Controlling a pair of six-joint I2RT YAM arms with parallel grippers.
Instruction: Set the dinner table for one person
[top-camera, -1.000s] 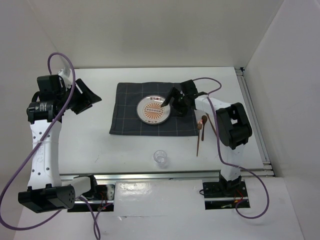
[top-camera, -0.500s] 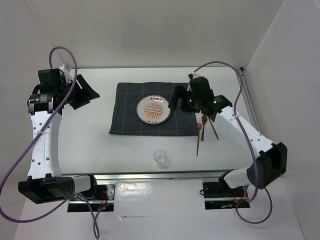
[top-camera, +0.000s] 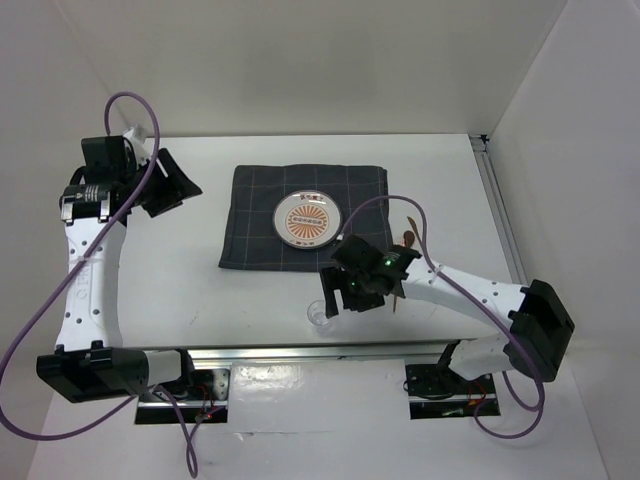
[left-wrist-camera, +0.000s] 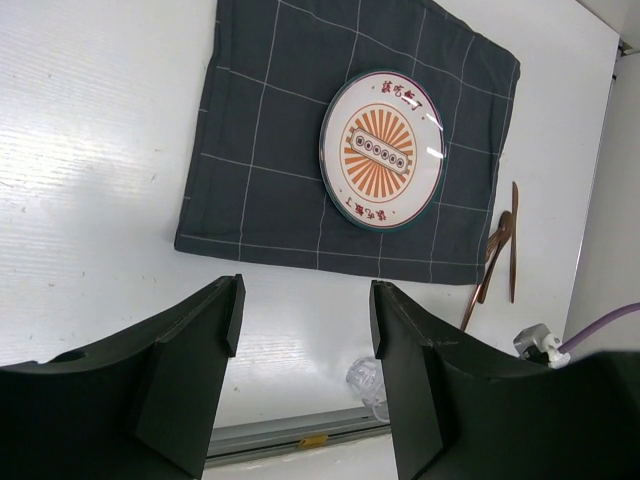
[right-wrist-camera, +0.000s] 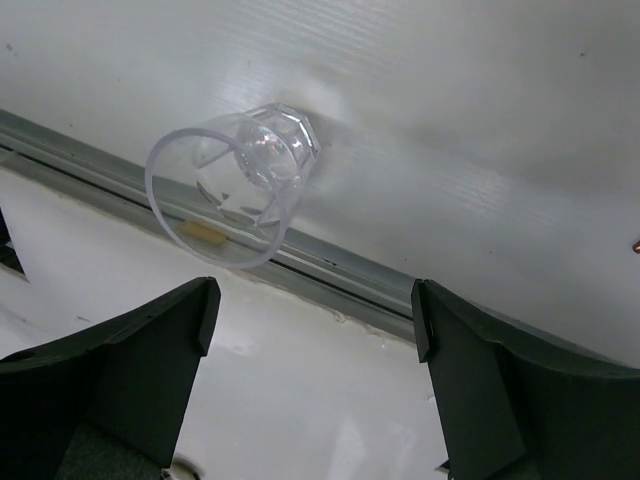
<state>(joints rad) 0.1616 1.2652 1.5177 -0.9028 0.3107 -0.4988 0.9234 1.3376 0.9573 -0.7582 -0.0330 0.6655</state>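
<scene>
The only writing in view stands on the plate, which lies on the dark checked cloth. In the left wrist view, a short row of red characters runs along one side of its white rim, and a second short row runs along the opposite side. They look like Chinese-style characters, but they are too small and blurred to read. Across the middle, over the orange rays, a band carries a row of small rings. In the top view these marks are only red smudges.
</scene>
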